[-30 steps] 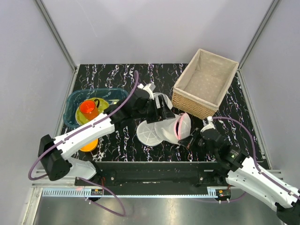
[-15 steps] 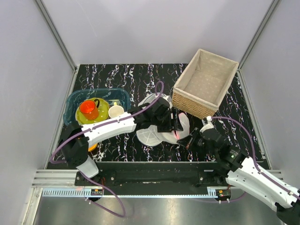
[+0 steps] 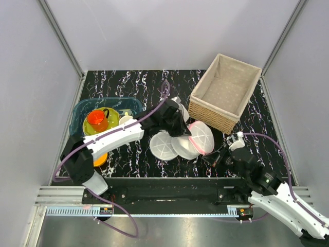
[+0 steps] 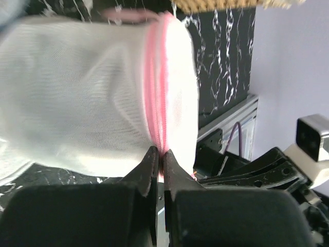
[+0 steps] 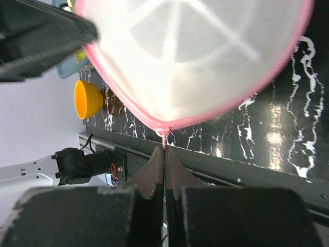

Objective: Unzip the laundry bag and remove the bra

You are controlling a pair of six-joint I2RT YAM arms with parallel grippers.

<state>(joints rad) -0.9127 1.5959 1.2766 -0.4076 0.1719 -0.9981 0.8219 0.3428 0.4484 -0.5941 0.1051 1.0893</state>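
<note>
The laundry bag [image 3: 200, 137], a white mesh dome with a pink rim, stands tilted on edge at the table's middle front. My left gripper [image 3: 185, 131] is at its left side. In the left wrist view the left gripper [image 4: 163, 154] is shut on the pink zipper rim [image 4: 157, 92]. My right gripper [image 3: 216, 157] sits just front right of the bag. In the right wrist view the right gripper [image 5: 164, 150] is shut on the thin pink zipper pull [image 5: 164, 139] hanging from the bag [image 5: 195, 56]. The bra is hidden.
A wicker basket [image 3: 226, 92] stands at the back right, close behind the bag. Two all-white mesh domes [image 3: 163, 146] [image 3: 183, 148] lie left of the bag. A teal tub [image 3: 81, 110] with an orange cup [image 3: 96, 120] sits far left, with an orange bowl [image 5: 88, 98] near the front edge.
My left gripper came down and shut on the bag's pink rim. The bag tipped toward the right. My right gripper drew back a little to the front right, still pinching the pull.
</note>
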